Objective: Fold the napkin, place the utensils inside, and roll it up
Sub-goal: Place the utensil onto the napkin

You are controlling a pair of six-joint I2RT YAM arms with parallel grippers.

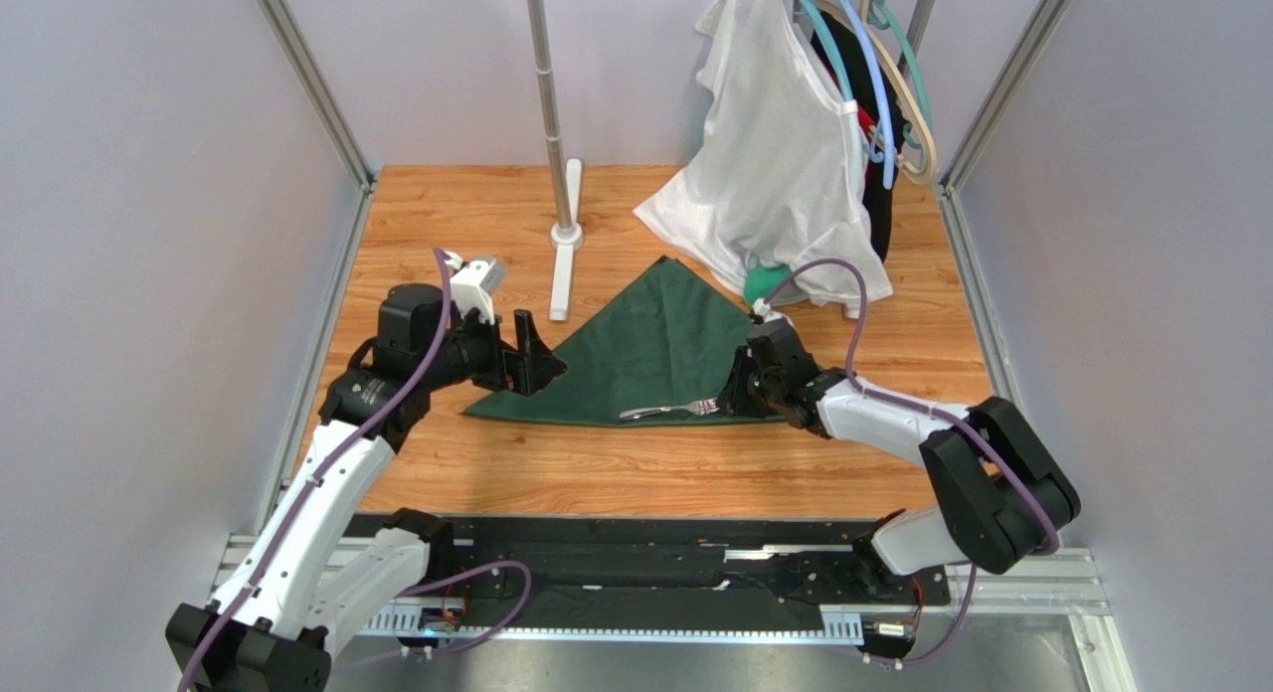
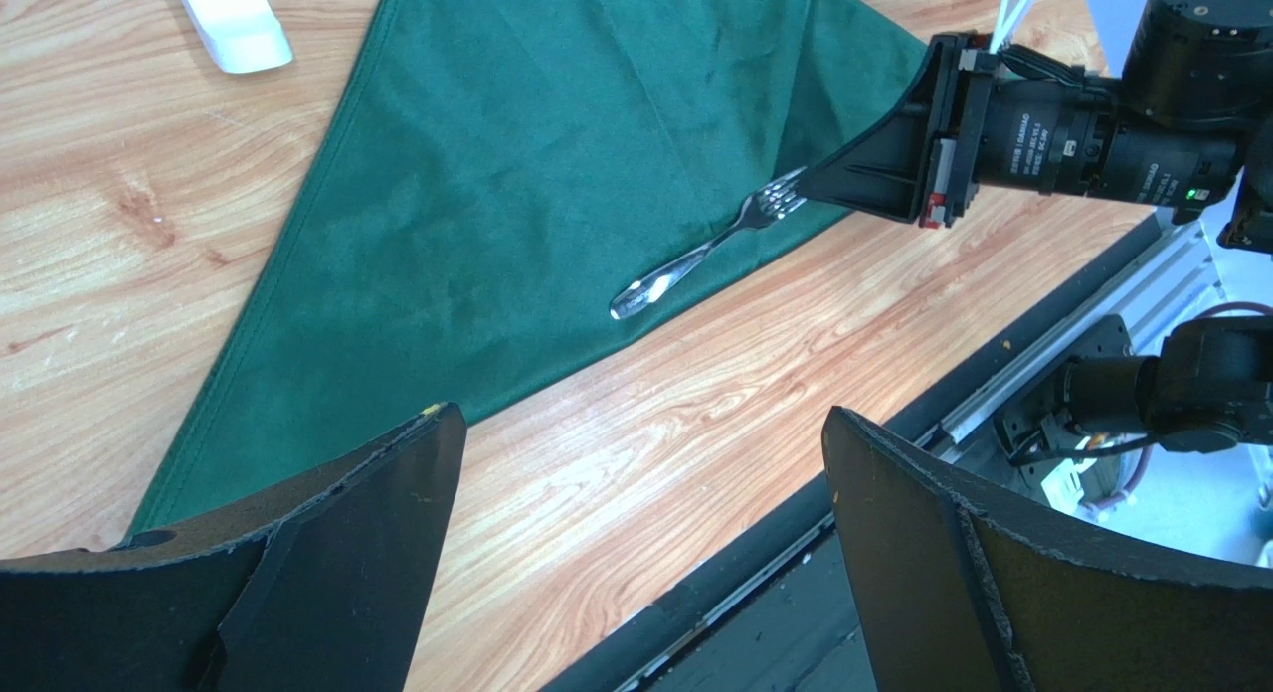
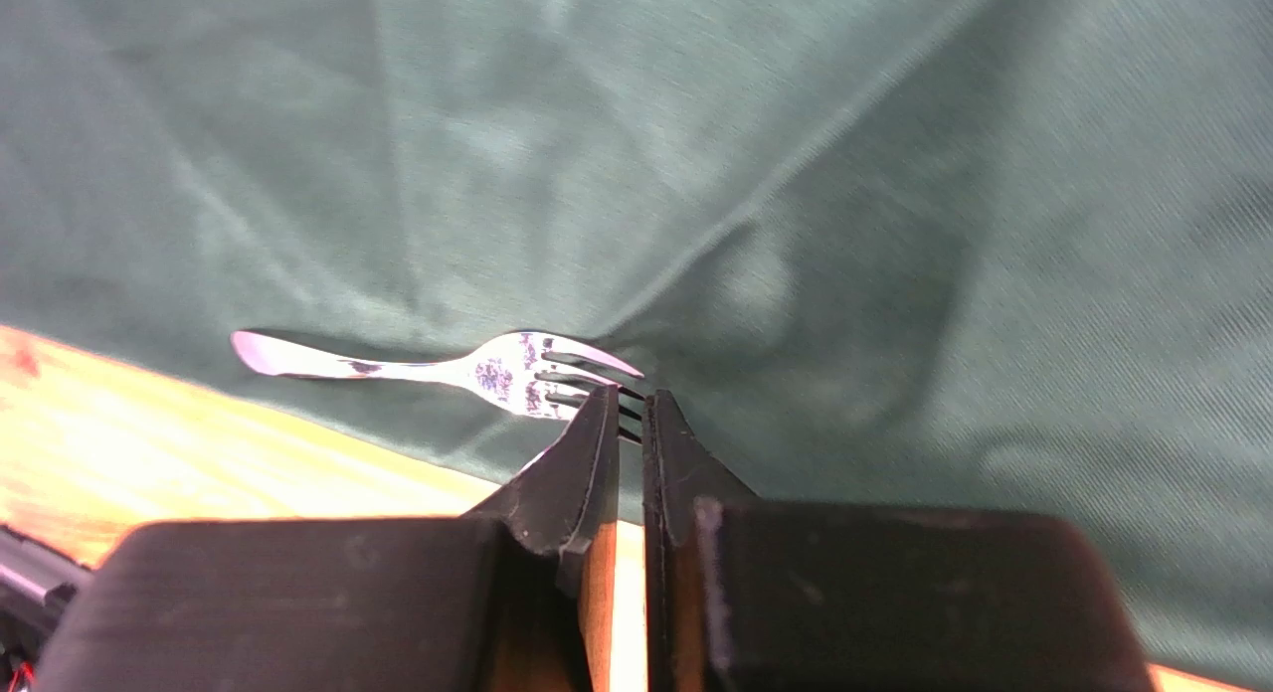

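Note:
The dark green napkin (image 1: 643, 349) lies flat on the wooden table, folded into a triangle with its long edge nearest me. A silver fork (image 1: 668, 410) rests on it along that edge, handle pointing left. My right gripper (image 1: 737, 398) is shut on the fork's tines. In the right wrist view the tines of the fork (image 3: 448, 369) run into the narrow gap at my right gripper (image 3: 629, 401), over the napkin (image 3: 822, 170). My left gripper (image 1: 541, 367) stands wide open and empty at the napkin's left corner. From the left wrist, my left gripper (image 2: 635, 416) looks across the napkin (image 2: 523, 170) at the fork (image 2: 702, 252).
A white garment on hangers (image 1: 777, 155) hangs at the back right, with a bit of brighter green cloth (image 1: 765, 285) below it, close to the napkin's right corner. A metal pole (image 1: 550, 111) on a white base (image 1: 565, 275) stands behind the napkin. A black rail (image 1: 643, 565) runs along the near edge.

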